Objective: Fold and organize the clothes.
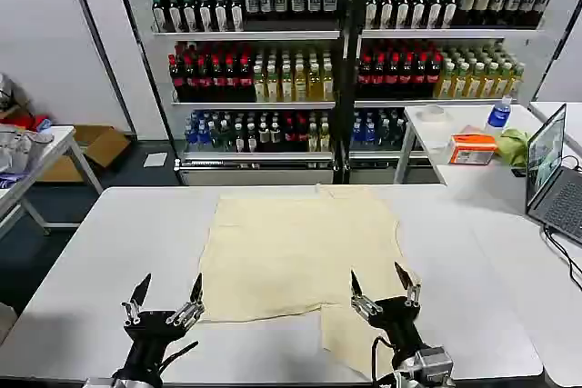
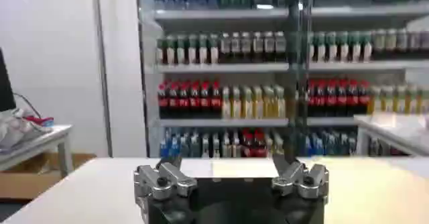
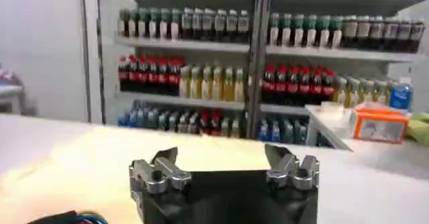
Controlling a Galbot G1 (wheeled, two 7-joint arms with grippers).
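Observation:
The clothes, one pale cream-yellow T-shirt (image 1: 296, 252), lie spread flat in the middle of the white table (image 1: 109, 252); one flap reaches the near edge in front of my right arm. My left gripper (image 1: 166, 290) is open above bare table, just left of the shirt's near corner. My right gripper (image 1: 381, 279) is open over the shirt's near right part, nothing between its fingers. In the left wrist view the left gripper (image 2: 230, 164) points toward the shelves ahead. In the right wrist view the right gripper (image 3: 221, 157) hovers over the cream fabric (image 3: 100, 165).
Shelves of drink bottles (image 1: 346, 52) stand behind the table. A side table at right holds an orange box (image 1: 472, 148), a blue-capped bottle (image 1: 498, 115), a bright green cloth (image 1: 515, 145) and an open laptop (image 1: 553, 174). Another table with a white-grey cloth heap (image 1: 16, 154) is at far left.

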